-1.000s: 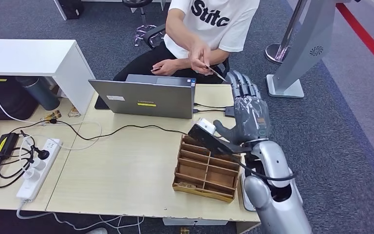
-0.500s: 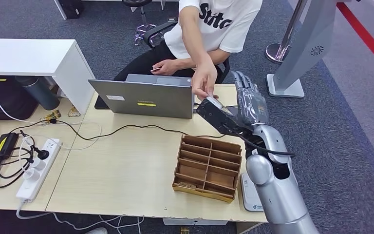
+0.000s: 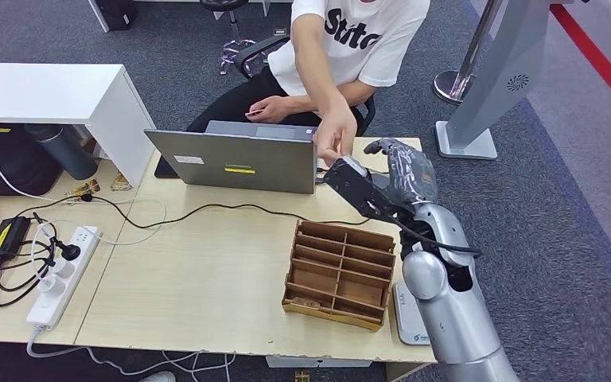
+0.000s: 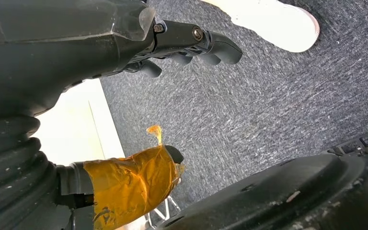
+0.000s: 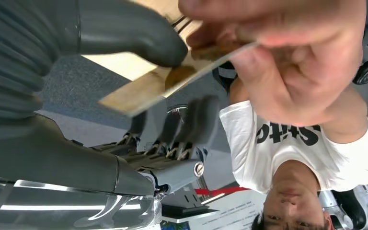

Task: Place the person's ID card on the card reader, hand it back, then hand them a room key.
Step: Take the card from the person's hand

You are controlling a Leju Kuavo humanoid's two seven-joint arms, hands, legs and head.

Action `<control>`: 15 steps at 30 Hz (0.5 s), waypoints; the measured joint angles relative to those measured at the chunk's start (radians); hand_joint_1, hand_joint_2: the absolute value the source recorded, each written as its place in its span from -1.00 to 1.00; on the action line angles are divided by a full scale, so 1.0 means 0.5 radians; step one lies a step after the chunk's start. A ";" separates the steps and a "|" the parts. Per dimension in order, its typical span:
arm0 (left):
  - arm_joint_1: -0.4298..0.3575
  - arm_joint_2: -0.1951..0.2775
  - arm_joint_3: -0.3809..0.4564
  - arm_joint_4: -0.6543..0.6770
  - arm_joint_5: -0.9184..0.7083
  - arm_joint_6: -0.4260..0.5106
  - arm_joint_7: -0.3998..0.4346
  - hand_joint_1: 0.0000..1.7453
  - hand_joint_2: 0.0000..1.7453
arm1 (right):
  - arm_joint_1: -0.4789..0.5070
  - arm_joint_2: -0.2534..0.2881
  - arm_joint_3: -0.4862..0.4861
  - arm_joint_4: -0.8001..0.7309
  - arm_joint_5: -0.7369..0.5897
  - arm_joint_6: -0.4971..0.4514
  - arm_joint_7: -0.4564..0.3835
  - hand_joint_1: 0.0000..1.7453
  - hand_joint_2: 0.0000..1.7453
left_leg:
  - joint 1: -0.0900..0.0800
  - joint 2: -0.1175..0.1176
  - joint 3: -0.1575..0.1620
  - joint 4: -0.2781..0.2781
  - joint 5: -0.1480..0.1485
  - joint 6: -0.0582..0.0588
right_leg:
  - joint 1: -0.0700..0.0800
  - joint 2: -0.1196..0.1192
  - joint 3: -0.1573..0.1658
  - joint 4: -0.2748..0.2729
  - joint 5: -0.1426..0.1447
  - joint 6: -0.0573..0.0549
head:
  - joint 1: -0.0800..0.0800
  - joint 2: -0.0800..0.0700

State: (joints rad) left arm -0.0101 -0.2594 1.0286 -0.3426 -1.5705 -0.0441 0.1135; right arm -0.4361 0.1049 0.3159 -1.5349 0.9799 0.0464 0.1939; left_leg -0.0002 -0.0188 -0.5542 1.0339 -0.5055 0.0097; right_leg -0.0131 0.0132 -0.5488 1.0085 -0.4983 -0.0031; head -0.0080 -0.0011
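Reaching over the desk's (image 3: pixel 207 263) far right corner beside the laptop (image 3: pixel 235 163), right hand (image 5: pixel 124 72) closing thumb and fingers (image 5: pixel 191 120) around the ID card (image 5: pixel 163 86), person's hand (image 5: pixel 287 62) also pinching it; left hand (image 4: pixel 139 110) hanging, holding nothing

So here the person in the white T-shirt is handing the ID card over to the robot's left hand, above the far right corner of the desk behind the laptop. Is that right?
Not quite: it is the robot's right hand that meets the person's hand, not the left. The right wrist view shows the ID card between the person's fingers and the robot's thumb. The rest stands: the white T-shirt, the far right corner of the desk, the laptop.
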 joint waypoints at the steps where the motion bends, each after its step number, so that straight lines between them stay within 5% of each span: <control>1: 0.000 0.001 -0.004 0.000 0.000 0.001 0.001 -1.00 1.00 | 0.002 0.000 -0.005 0.000 0.000 -0.001 0.000 1.00 1.00 | 0.000 0.000 0.000 0.000 0.000 0.000 | 0.000 0.000 0.000 0.000 0.000 0.000 | 0.000 0.000; 9: 0.000 0.006 -0.019 0.003 0.002 0.003 0.004 -1.00 1.00 | 0.042 0.000 -0.058 -0.034 -0.059 -0.055 -0.079 1.00 1.00 | 0.000 0.000 0.000 0.000 0.000 0.000 | 0.000 0.000 -0.001 0.000 0.000 0.000 | 0.000 0.000; 15: 0.005 -0.008 -0.019 0.003 0.034 0.006 -0.001 -1.00 1.00 | 0.283 -0.001 -0.085 -0.364 -0.161 -0.152 -0.241 1.00 1.00 | 0.000 -0.004 -0.003 0.000 -0.001 0.000 | 0.000 -0.002 -0.003 -0.001 -0.001 0.001 | 0.000 0.000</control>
State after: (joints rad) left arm -0.0075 -0.2636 1.0189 -0.3410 -1.5534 -0.0408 0.1129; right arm -0.2945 0.1045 0.2733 -1.7168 0.8995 -0.0297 0.0733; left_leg -0.0002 -0.0209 -0.5557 1.0340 -0.5062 0.0098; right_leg -0.0131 0.0121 -0.5501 1.0082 -0.4990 -0.0025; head -0.0081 -0.0011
